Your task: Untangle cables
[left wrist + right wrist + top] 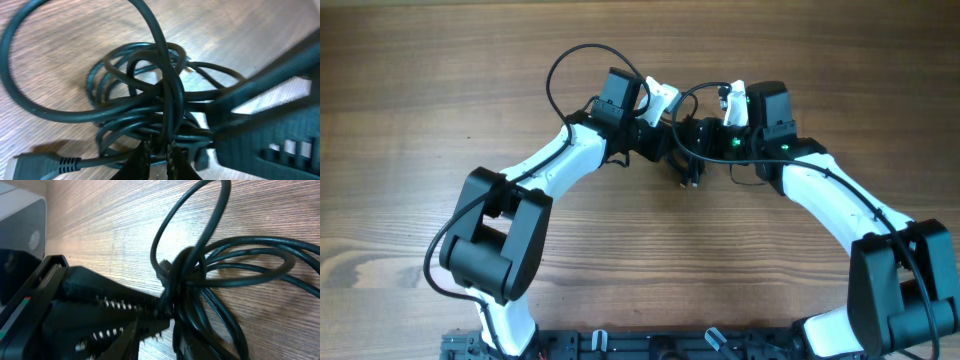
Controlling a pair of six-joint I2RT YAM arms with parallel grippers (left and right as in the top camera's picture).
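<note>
Your left tool point(158, 152) was pinched nearly shut on one strand of the cables point(145, 95), which were held bunched above the surface point(420, 100) between the two arms. Your right tool point(161, 319) had its tips against the bundle; whether it gripped anything, I couldn't tell.

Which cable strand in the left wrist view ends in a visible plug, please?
The strand lying at the lower left: it ends in a ribbed collar and plug; the other cables loop on, no clear end showing.
</note>
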